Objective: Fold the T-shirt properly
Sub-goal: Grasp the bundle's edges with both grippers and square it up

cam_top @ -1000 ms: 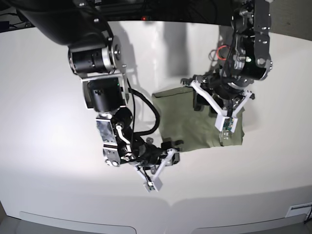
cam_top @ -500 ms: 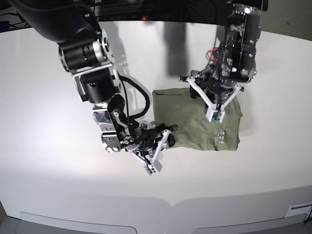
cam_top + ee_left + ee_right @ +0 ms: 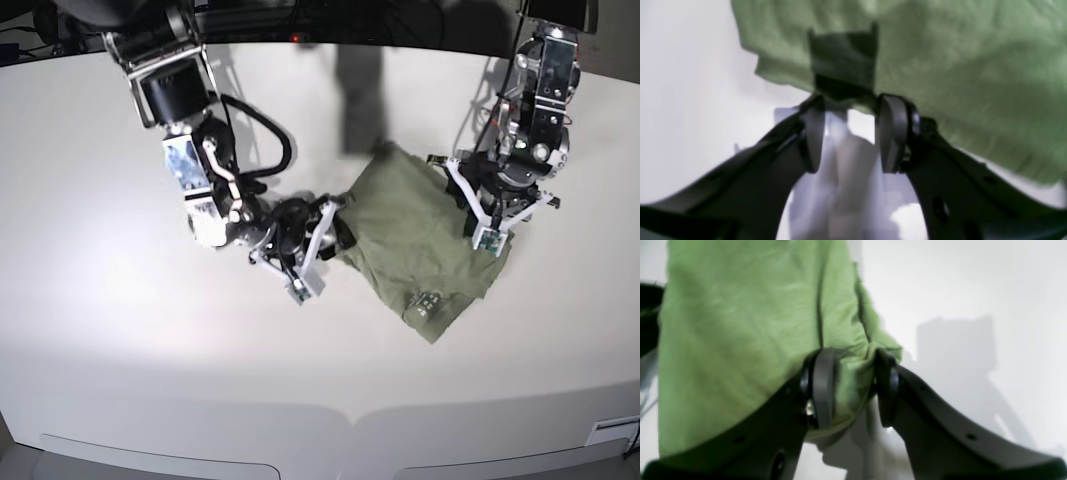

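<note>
Both arms reach in over the table from the far side, wrists angled down & inward. Right gripper (image 3: 850, 386), black curved fingers w/ white outer struts: jaws part-closed, pinching a bunched edge of the sage-green cotton T-shirt (image 3: 415, 235). Left gripper (image 3: 848, 133) (same build): jaws apart, tips at the cloth's edge; looks like a fold sits between them, but view's blurred, can't confirm a grip.
</note>
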Tool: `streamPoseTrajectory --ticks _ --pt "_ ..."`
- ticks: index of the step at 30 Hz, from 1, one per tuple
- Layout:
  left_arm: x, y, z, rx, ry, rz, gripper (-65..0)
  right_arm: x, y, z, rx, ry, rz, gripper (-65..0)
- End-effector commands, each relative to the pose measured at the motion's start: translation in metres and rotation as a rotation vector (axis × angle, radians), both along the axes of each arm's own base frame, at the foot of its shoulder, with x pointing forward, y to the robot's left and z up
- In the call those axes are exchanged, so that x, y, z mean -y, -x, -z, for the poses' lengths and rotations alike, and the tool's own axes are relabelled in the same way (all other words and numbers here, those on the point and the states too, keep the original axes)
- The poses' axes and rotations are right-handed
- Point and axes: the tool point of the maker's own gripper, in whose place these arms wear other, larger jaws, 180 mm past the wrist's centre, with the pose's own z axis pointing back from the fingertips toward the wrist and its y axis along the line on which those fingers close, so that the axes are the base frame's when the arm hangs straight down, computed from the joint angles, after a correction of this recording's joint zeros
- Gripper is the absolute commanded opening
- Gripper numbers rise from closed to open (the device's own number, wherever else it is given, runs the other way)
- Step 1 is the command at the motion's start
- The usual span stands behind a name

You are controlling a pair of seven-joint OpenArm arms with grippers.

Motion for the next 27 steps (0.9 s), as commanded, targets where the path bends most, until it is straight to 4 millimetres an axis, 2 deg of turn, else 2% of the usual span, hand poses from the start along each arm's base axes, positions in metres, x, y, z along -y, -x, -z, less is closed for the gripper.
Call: streamPoseTrajectory --ticks 1,8,14,17,20,24,27 --pt "-0.001 -0.011 -0.012 0.05 -0.002 0.002 -39.7 -0.003 0.0 -0.009 0.013 -0.012 -0.018 -44.6" --pt "0.004 -0.018 -0.018 0.072 0.005 0.026 -39.7 -0.023 0.05 -0.015 -0.06 -0.121 -0.039 -44.6" --pt "0.004 -0.02 -0.019 0.076 0.006 0.026 -39.7 -0.029 0.08 -0.02 -0.068 -0.129 -0.067 -44.6" --pt "0.004 -0.02 -0.019 0.08 0.006 0.028 -39.7 -0.032 0.084 -0.029 -0.048 -0.143 -0.074 -44.6" --pt "0.004 -0.025 -0.023 0.092 0.005 0.03 -39.7 -0.035 0.081 -0.04 -0.012 -0.153 -0.08 -44.6" --pt "0.005 -0.044 -0.039 0.149 0.005 0.032 -39.7 -0.035 0.069 -0.062 0.059 -0.169 -0.08 -44.6" --pt "0.003 -0.06 -0.054 0.195 0.005 0.018 -39.7 -0.027 0.058 -0.077 0.111 -0.178 -0.048 -44.6"
